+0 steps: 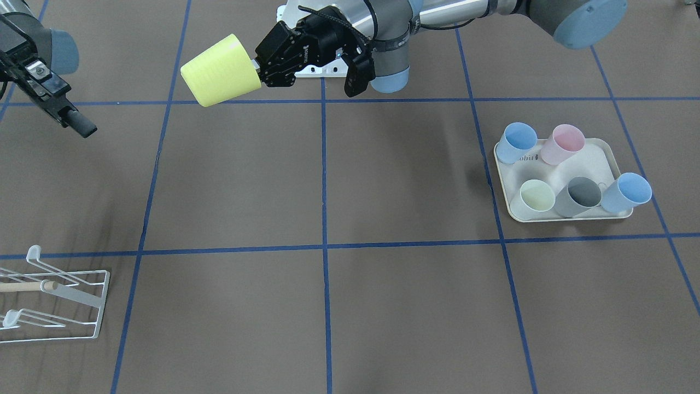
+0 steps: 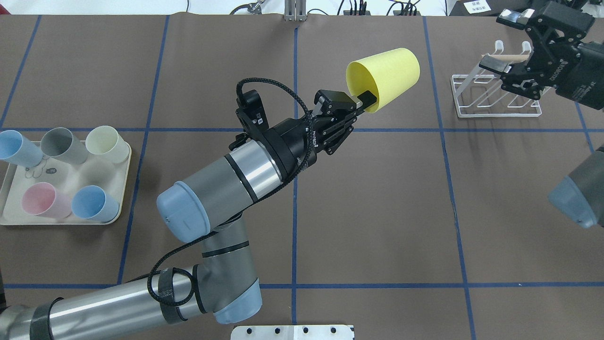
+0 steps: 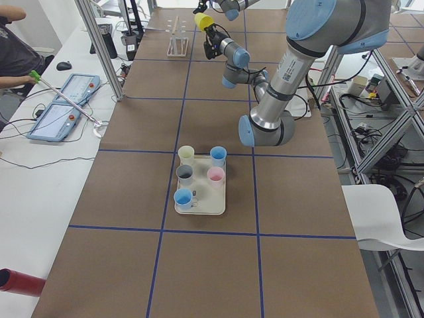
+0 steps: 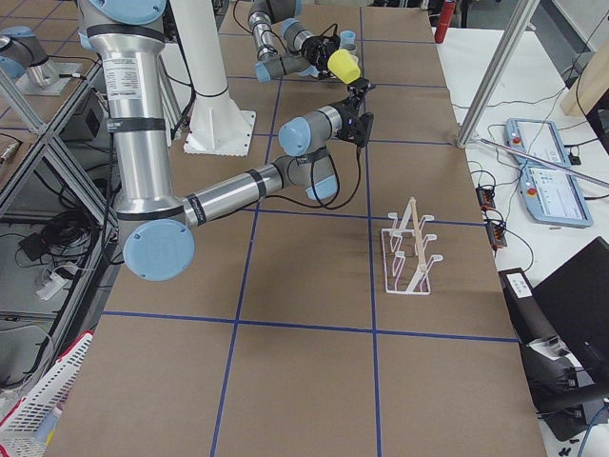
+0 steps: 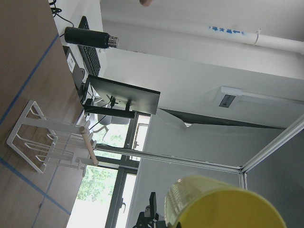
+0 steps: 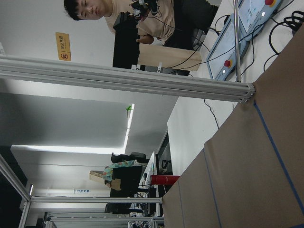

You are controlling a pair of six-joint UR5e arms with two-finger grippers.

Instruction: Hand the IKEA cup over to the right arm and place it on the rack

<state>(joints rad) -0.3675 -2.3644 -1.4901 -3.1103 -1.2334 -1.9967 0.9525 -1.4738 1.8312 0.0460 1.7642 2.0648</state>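
My left gripper [image 2: 364, 102] is clamped on the rim of a yellow tapered plastic cup [image 2: 384, 78], one finger inside the mouth and the other against the outer wall. The cup lies on its side in the air above the brown table with blue tape lines [image 2: 377, 212]. Its mouth faces back toward my left wrist and its base points away, toward my right side. My right gripper [image 2: 501, 41] hangs apart from the cup with its fingers spread wide, holding nothing. The small white wire rack with a wooden dowel [image 2: 495, 107] stands on the table below and forward of my right gripper, untouched. Well to the left of my left gripper, a cream tray [image 2: 9, 189] carries five pastel cups.
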